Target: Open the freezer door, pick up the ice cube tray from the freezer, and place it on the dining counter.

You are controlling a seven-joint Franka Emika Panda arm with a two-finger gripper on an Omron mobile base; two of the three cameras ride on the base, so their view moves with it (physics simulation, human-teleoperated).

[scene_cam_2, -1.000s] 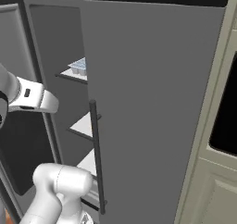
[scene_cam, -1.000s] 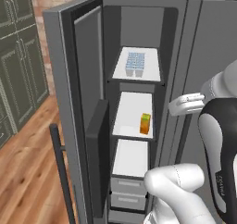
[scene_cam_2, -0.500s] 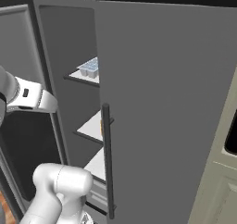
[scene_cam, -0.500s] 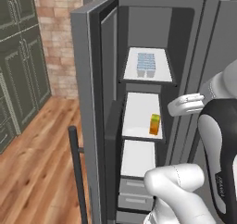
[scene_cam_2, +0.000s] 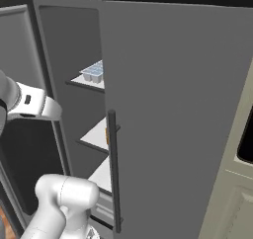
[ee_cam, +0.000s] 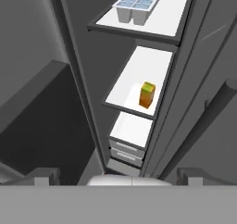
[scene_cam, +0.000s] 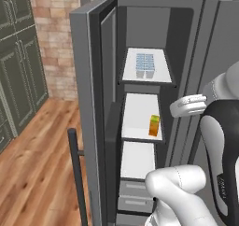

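The freezer door (scene_cam: 91,94) stands swung open to the left, its dark bar handle (scene_cam: 77,173) low in front. Inside the freezer (scene_cam: 144,29) the light-blue ice cube tray (scene_cam: 144,64) lies on the top white shelf. It also shows as the ice cube tray (scene_cam_2: 94,72) in the right base view and the ice cube tray (ee_cam: 138,1) in the hand view. My gripper (ee_cam: 118,177) hangs open outside the compartment, well below and short of the tray, with nothing between its fingers. The dining counter is out of view.
A small orange and green carton (scene_cam: 154,125) stands on the middle shelf, seen too as the carton (ee_cam: 146,95). Grey drawers (scene_cam: 134,194) fill the bottom. The wider plain grey door (scene_cam_2: 178,109) with its handle (scene_cam_2: 113,169) stays closed at the right. Wood floor (scene_cam: 42,145) lies left.
The whole picture has shifted as the base moved: the freezer's shelves now sit farther to the right. The arm keeps its pose and the gripper stays open.
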